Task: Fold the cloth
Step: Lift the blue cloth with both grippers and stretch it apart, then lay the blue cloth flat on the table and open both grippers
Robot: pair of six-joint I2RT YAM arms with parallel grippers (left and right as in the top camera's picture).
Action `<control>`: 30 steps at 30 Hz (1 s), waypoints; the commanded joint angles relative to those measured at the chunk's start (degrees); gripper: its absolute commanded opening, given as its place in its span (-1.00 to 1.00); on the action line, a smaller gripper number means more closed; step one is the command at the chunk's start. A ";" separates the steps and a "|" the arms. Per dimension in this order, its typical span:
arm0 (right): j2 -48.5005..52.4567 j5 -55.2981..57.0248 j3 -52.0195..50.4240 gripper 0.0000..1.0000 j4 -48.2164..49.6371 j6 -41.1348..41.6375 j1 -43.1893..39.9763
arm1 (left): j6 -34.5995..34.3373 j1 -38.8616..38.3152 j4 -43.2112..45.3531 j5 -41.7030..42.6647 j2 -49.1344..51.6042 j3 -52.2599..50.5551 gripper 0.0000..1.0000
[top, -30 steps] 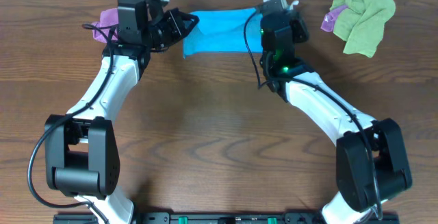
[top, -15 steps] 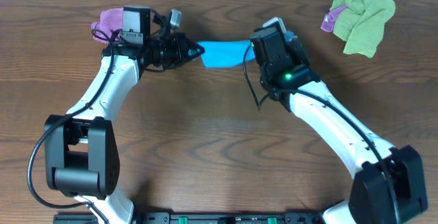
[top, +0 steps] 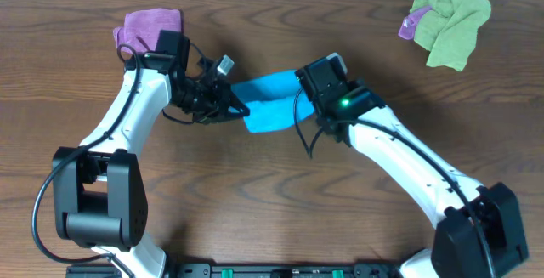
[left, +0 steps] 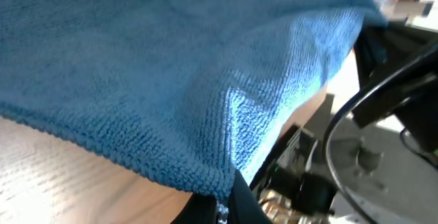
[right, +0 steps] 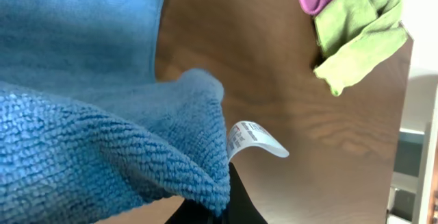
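White printed tag [right: 256,140] on blue cloth [right: 82,53]

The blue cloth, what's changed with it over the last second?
The left gripper and right gripper stayed shut on the cloth and drew it from the far edge of the table toward the robot, moving closer together so it spans less width. The left arm now covers less of the purple cloth. The lime-green cloth has not moved.

Overhead light is even and soft, shadows faint on the table [top: 255,193]. My wrist views blur the cloth [left: 137,80] close up; glare whitens the left one's lower left corner.
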 commanded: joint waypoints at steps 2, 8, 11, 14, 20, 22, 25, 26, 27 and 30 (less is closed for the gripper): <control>-0.48 -0.31 0.44 -0.97 -2.08 4.68 1.90 | 6.21 0.31 -2.40 -1.42 -1.31 -1.90 -0.88; -0.48 -0.37 0.44 -0.97 -8.02 9.22 3.41 | 7.21 0.37 -2.97 -1.79 -1.29 -5.49 -0.88; -0.48 -2.25 0.44 -0.94 -11.30 9.57 4.20 | 7.21 0.37 -5.14 -3.96 -1.31 -6.01 -0.72; -0.48 -6.19 0.44 -0.60 -15.41 9.60 4.57 | 7.30 0.50 -7.58 -6.62 -1.31 -6.01 -0.30; -1.33 -9.70 0.44 -0.13 -22.29 12.13 4.57 | 8.70 2.45 -12.13 -8.74 -1.31 -6.01 0.90; -2.34 -9.70 0.44 -0.01 -21.86 12.13 4.57 | 8.70 3.56 -12.26 -8.68 -1.31 -6.01 0.91; -4.39 -9.84 0.44 0.29 -21.20 12.13 4.50 | 8.68 5.03 -12.63 -8.07 -1.31 -6.01 0.90; -5.09 -10.05 0.42 0.37 -20.96 12.15 4.39 | 8.70 5.38 -12.96 -7.72 -1.31 -6.01 0.91; -5.88 -10.56 0.42 0.44 -20.65 12.22 4.17 | 8.72 5.70 -13.38 -7.13 -1.31 -6.01 0.91; -8.83 -14.88 0.04 0.52 -19.19 12.28 1.99 | 9.94 6.82 -14.93 -4.55 -1.42 -6.01 0.90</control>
